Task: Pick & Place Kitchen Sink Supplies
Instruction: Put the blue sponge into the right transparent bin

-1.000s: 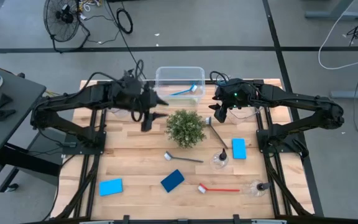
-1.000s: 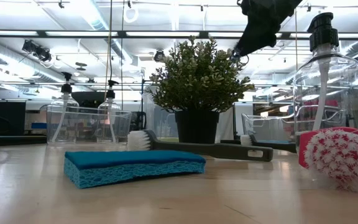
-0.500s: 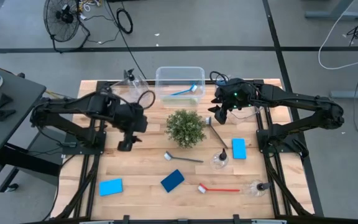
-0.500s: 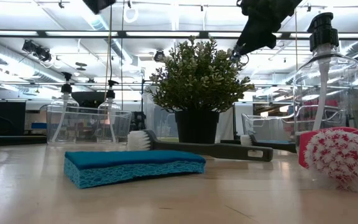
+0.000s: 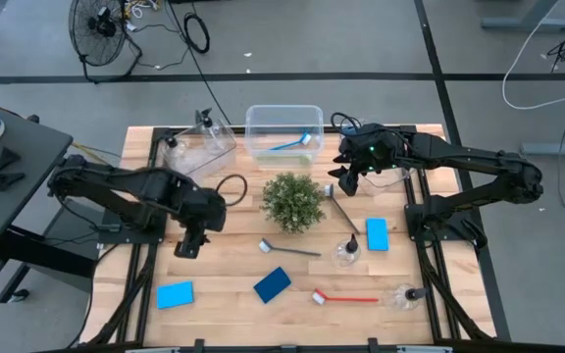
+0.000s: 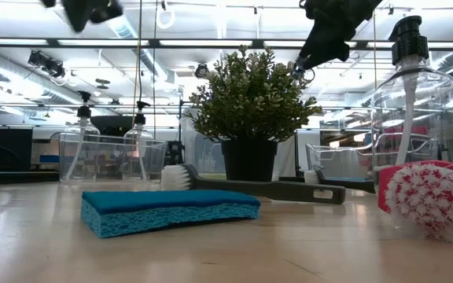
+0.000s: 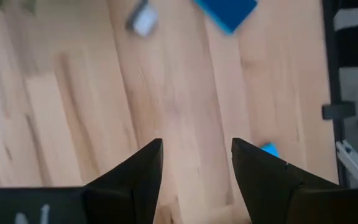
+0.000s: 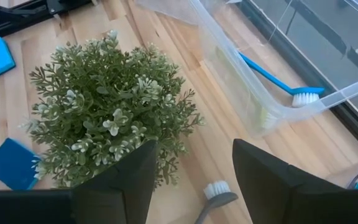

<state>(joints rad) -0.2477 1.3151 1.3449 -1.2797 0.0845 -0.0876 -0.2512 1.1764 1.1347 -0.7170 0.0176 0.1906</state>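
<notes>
My left gripper [image 5: 184,247] hangs open over bare wood left of the green plant [image 5: 292,201], pointing steeply down with nothing between its fingers [image 7: 194,146]. My right gripper [image 5: 344,184] stays open in the air just right of the plant, also empty [image 8: 194,146]. On the table lie a grey brush [image 5: 288,250], a dark brush [image 5: 342,208], a red brush [image 5: 346,297], three blue sponges [image 5: 272,284] [image 5: 175,294] [image 5: 377,233] and two clear bottles [image 5: 346,255] [image 5: 405,294]. A blue brush [image 5: 292,144] lies inside the far clear bin [image 5: 282,123].
A second clear bin [image 5: 199,147] with pump bottles stands at the far left corner. The plant in its dark pot [image 6: 250,157] stands mid-table between the arms. Bare wood lies under and around the left gripper [image 7: 166,93].
My left gripper has swung from beside the far bin toward the table's near-left, sinking and tipping from a shallow slant to point steeply down. Its fingers stay open. The right arm has kept still.
</notes>
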